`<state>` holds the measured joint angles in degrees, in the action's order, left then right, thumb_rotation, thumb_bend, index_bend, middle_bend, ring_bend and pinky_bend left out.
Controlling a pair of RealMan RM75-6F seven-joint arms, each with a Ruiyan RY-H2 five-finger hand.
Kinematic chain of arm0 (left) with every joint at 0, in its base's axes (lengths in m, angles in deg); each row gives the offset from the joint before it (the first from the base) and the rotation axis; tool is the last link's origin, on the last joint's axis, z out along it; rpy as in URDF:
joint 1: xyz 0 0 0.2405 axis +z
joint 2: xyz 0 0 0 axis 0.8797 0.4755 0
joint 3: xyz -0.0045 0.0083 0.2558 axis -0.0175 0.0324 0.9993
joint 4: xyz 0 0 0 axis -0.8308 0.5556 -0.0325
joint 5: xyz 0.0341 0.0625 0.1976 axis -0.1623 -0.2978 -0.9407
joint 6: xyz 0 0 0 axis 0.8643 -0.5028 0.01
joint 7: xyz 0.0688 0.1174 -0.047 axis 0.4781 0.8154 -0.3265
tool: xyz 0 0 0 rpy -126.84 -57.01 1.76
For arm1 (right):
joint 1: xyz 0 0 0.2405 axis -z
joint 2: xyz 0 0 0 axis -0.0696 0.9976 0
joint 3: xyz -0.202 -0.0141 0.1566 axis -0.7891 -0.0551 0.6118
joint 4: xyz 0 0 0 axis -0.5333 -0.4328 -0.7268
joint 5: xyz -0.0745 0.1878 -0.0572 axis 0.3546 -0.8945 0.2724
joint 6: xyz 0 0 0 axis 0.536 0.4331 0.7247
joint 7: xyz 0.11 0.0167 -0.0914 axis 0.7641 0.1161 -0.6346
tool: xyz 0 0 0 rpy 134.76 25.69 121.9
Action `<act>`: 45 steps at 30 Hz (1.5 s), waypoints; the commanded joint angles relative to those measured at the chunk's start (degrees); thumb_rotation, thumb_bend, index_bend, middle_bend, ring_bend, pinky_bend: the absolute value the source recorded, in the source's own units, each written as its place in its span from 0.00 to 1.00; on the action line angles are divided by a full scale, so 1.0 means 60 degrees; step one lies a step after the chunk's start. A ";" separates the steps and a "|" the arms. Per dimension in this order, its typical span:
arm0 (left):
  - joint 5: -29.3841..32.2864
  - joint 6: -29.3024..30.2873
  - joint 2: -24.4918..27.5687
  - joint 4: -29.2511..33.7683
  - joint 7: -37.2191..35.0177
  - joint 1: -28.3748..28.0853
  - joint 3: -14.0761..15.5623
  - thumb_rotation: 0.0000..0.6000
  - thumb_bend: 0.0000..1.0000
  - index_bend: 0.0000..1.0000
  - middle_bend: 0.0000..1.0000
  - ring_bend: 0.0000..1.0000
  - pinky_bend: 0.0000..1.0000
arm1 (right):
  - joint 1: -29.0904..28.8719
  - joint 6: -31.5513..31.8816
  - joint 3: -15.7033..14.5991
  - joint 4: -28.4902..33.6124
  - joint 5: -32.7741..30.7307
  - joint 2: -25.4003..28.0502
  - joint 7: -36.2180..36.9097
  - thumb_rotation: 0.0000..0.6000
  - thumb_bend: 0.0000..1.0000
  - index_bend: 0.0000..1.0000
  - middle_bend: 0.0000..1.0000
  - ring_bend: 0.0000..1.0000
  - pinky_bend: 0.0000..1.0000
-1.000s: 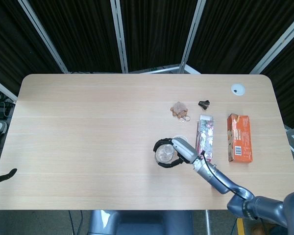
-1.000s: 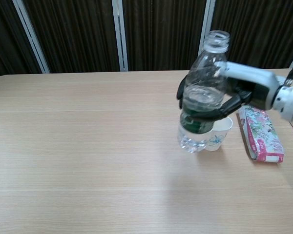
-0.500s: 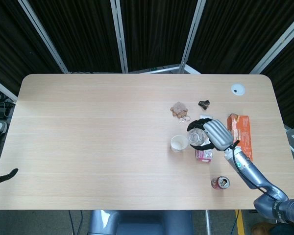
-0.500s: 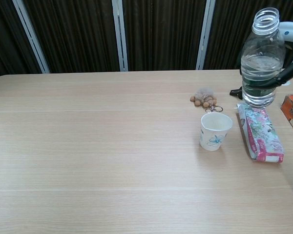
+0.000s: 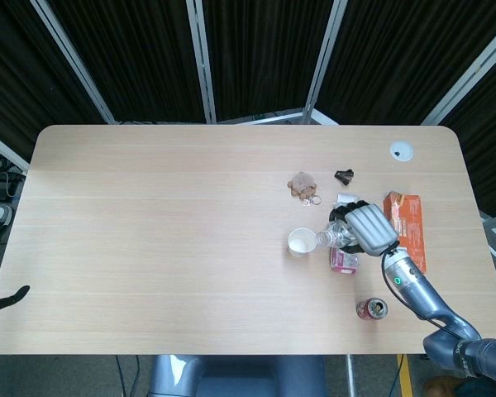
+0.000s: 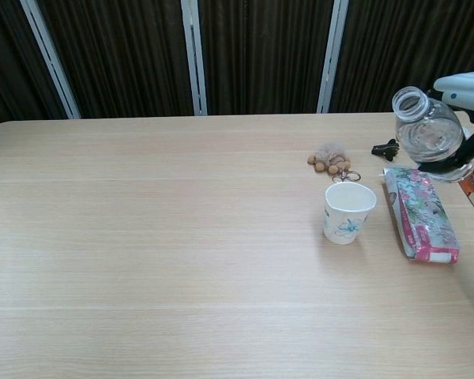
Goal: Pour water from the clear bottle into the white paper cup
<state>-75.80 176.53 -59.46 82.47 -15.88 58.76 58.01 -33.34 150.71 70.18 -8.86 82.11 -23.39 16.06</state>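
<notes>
Black curtains with pale metal posts back a light wooden table (image 5: 149, 215), and the action sits on its right half. At the far left edge of the head view, low down, a dark fingertip of the left hand (image 5: 12, 294) pokes in over the table's left edge; too little of it shows to tell how its fingers lie.

Moving right, the white paper cup (image 6: 348, 212) with its blue flower print stands upright and alone. Behind it lies a brown furry keychain (image 6: 329, 159) with its rings, and further right a small black clip (image 6: 385, 148).

Now the change: half a second ago the clear bottle (image 6: 428, 134) stood upright in the air over the packet, and now it is tipped, its open mouth leaning toward the cup. In the head view the mouth sits just beside the cup's rim. No water shows leaving the bottle. The right hand (image 5: 365, 229) wraps its dark fingers (image 6: 464, 155) around the bottle's body, gripping it above the table.

Below the bottle lies the pink floral tissue packet (image 6: 419, 214), just right of the cup. Next comes an orange snack box (image 5: 404, 231), partly under the arm. A drink can (image 5: 370, 309) stands near the front edge. A white round disc (image 5: 401, 150) sits at the far right corner.
</notes>
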 commanded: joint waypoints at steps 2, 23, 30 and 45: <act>0.0036 -0.0009 0.0024 -0.0016 -0.0059 0.0008 -0.0013 1.00 0.00 0.00 0.00 0.00 0.00 | -0.0045 -0.0213 0.0139 -0.0346 -0.0357 -0.0308 -0.0960 1.00 0.55 0.42 0.55 0.44 0.44; 0.0184 -0.0173 0.0025 -0.0039 -0.0036 -0.0044 -0.0030 1.00 0.00 0.00 0.00 0.00 0.00 | -0.0335 -0.0811 0.0568 -0.2343 -0.1166 -0.1617 -0.2640 1.00 0.57 0.42 0.55 0.44 0.44; 0.0185 -0.0171 0.0011 -0.0027 0.0011 -0.0042 -0.0017 1.00 0.00 0.00 0.00 0.00 0.00 | -0.0382 -0.0667 0.0587 -0.3002 -0.1092 -0.2001 -0.3144 1.00 0.57 0.42 0.55 0.45 0.44; 0.0184 -0.0188 -0.0005 -0.0011 0.0050 -0.0051 0.0001 1.00 0.00 0.00 0.00 0.00 0.00 | -0.0415 -0.0297 0.0450 -0.3743 -0.0552 -0.2275 -0.3740 1.00 0.59 0.43 0.56 0.46 0.44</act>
<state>-74.70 175.40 -59.49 82.40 -15.58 58.45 58.01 -35.79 148.78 72.99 -31.14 78.59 -37.00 -6.15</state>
